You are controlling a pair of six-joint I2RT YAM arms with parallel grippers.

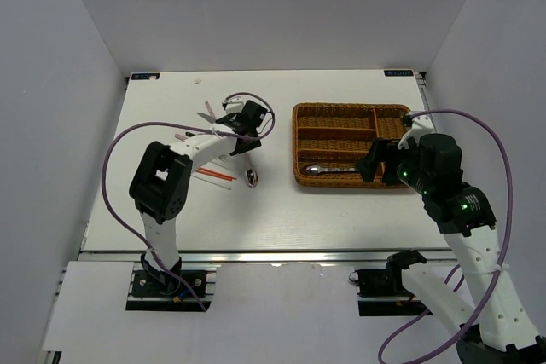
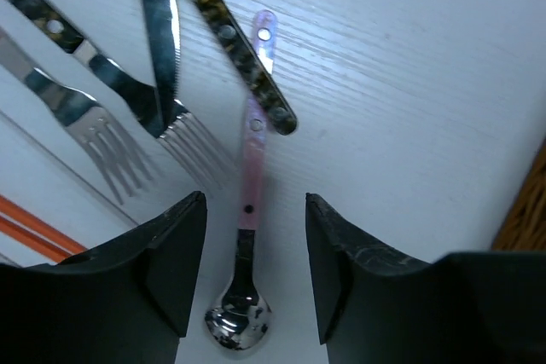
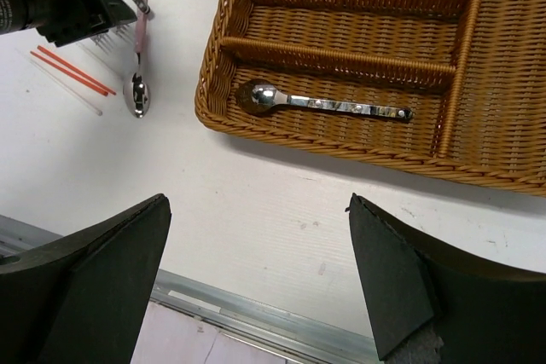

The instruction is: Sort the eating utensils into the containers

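Note:
A pink-handled spoon (image 2: 250, 185) lies on the white table, bowl toward the arms. My left gripper (image 2: 256, 202) straddles its handle with a gap on each side, open and touching nothing. Just beyond lie two forks (image 2: 107, 147) and a dark-handled knife (image 2: 239, 49), with orange chopsticks (image 2: 34, 228) to the left. From above, the left gripper (image 1: 245, 141) sits over the spoon (image 1: 251, 178). The wicker tray (image 1: 350, 106) holds one silver-handled spoon (image 1: 337, 170) in its nearest long section. My right gripper (image 1: 386, 168) hovers open and empty over the tray's near right corner.
The right wrist view shows the tray wall (image 3: 341, 147), the spoon inside (image 3: 324, 105), the pink spoon (image 3: 136, 95) and orange chopsticks (image 3: 72, 70) beside a white one (image 3: 72, 95). The table's metal front edge (image 3: 256, 304) runs just below the right gripper (image 3: 258, 200).

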